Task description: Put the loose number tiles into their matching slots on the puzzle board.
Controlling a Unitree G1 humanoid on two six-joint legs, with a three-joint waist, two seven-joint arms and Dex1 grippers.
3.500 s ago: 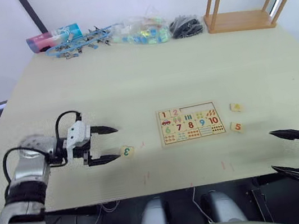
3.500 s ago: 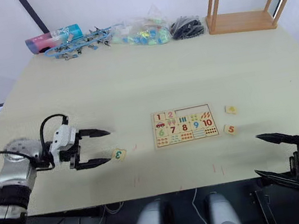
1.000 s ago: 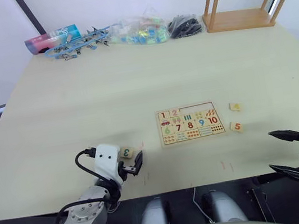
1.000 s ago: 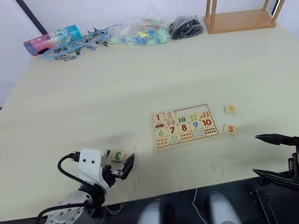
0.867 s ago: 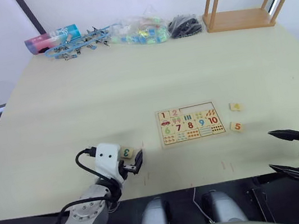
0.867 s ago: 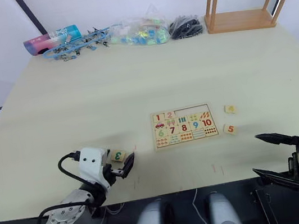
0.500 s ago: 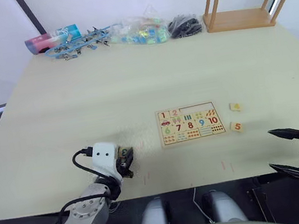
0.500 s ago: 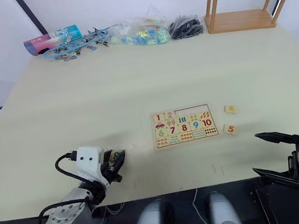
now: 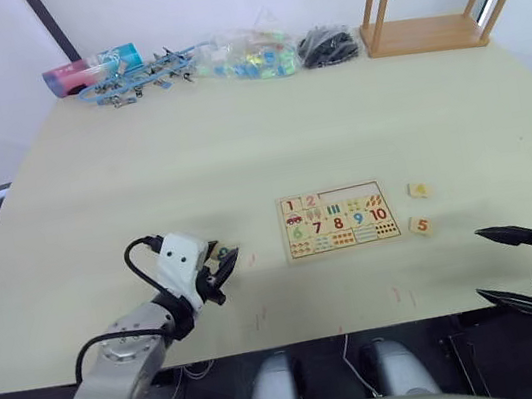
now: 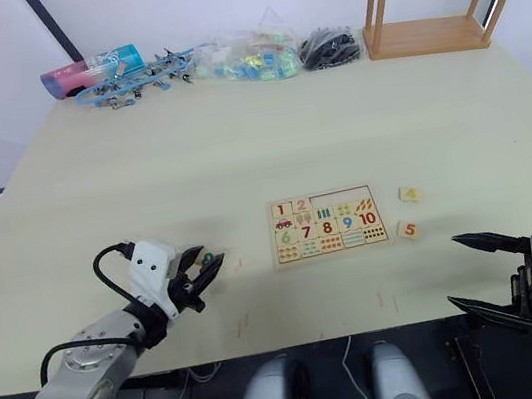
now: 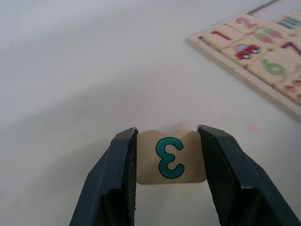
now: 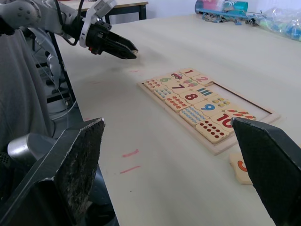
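Pale-wood tile, green 3 (image 11: 170,157): clamped in left hand (image 11: 168,160); puzzle board (image 9: 339,219) lies at its 3 o'clock, third top-row slot (image 9: 333,197) vacant. Right hand (image 9: 507,264): wide, idle.

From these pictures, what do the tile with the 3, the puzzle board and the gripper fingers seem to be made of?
The tile with the 3 looks like pale, smooth wood with a printed teal-green digit and softly rounded corners. The puzzle board appears to be the same pale wood, with a thin raised frame. The left gripper fingers look like dark matte plastic or rubber; I cannot tell which.
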